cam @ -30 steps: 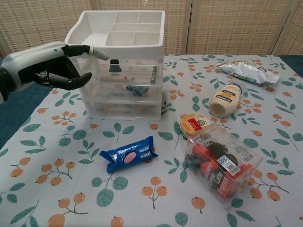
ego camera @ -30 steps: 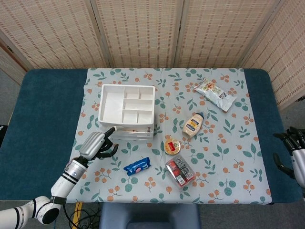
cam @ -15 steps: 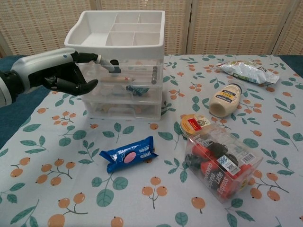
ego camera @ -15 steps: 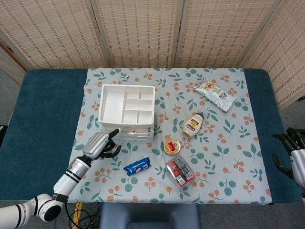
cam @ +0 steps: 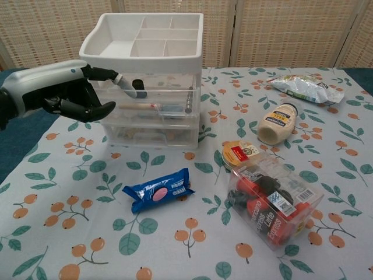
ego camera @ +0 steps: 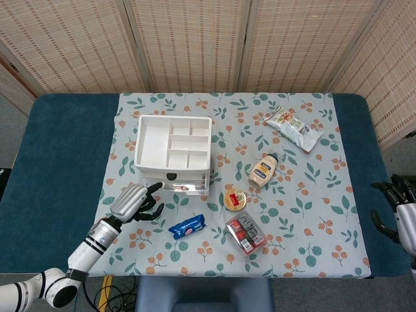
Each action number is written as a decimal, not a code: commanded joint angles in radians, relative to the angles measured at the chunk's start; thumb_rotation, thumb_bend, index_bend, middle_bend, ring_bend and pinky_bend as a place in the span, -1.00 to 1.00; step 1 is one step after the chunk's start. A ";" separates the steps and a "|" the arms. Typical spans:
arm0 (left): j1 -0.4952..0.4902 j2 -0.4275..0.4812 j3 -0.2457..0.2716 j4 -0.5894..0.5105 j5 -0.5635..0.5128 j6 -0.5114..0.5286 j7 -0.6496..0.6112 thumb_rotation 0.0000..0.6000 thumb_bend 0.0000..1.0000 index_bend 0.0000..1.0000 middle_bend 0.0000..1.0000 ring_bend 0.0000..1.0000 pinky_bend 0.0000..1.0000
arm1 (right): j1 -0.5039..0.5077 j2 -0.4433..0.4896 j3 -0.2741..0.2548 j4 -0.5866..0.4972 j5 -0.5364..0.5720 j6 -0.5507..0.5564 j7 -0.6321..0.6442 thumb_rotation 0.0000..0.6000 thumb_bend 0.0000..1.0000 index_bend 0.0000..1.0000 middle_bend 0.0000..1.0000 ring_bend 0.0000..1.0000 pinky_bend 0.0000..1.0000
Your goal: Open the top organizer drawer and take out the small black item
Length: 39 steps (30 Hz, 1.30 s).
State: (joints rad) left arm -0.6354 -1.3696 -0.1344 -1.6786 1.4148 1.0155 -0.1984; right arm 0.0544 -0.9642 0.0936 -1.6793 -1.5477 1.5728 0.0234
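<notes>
The white organizer (ego camera: 172, 148) (cam: 145, 70) stands on the floral cloth, its clear top drawer (cam: 154, 99) slid a little forward. My left hand (ego camera: 133, 201) (cam: 64, 90) is at its front left. One outstretched finger touches the drawer's front edge; the others are curled in on nothing. Through the drawer's clear front, a small dark item (cam: 188, 102) shows at the right end among other bits. My right hand (ego camera: 398, 207) hangs off the table's right edge, fingers apart, holding nothing.
In front of the organizer lies a blue cookie pack (ego camera: 187, 227) (cam: 157, 191). To its right are a round tin (cam: 240, 153), a clear box of red packets (cam: 271, 204), a mayonnaise bottle (cam: 278, 125) and a snack bag (cam: 306, 88). Woven screens stand behind the table.
My left hand reached to the drawer's front edge, then drew back toward me. The top drawer has slid forward with it and now sticks out from the organizer front. The right hand stayed put.
</notes>
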 commanded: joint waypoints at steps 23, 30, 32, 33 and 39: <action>0.033 0.092 0.079 -0.113 0.076 0.018 -0.007 1.00 -0.01 -0.39 0.97 1.00 1.00 | -0.003 -0.012 -0.004 0.015 0.003 -0.003 0.012 1.00 -0.14 -0.55 -0.39 -0.70 -0.52; 0.039 0.112 0.100 -0.144 0.094 0.017 0.003 1.00 -0.01 -0.39 0.97 1.00 1.00 | -0.003 -0.014 -0.005 0.021 0.001 -0.003 0.019 1.00 -0.14 -0.55 -0.39 -0.70 -0.52; 0.041 0.115 0.102 -0.150 0.096 0.019 0.006 1.00 -0.01 -0.39 0.97 1.00 1.00 | -0.004 -0.015 -0.005 0.023 0.001 -0.002 0.022 1.00 -0.14 -0.55 -0.39 -0.70 -0.52; 0.042 0.117 0.104 -0.152 0.098 0.020 0.008 1.00 -0.01 -0.39 0.97 1.00 1.00 | -0.004 -0.015 -0.005 0.024 0.002 -0.002 0.023 1.00 -0.14 -0.55 -0.39 -0.70 -0.52; 0.046 0.121 0.110 -0.163 0.100 0.022 0.016 1.00 -0.01 -0.46 0.96 1.00 1.00 | -0.006 -0.016 -0.007 0.030 0.002 -0.002 0.030 1.00 -0.14 -0.55 -0.39 -0.70 -0.52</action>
State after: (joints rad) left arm -0.5893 -1.2488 -0.0243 -1.8407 1.5153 1.0375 -0.1828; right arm 0.0484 -0.9803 0.0870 -1.6489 -1.5462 1.5708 0.0538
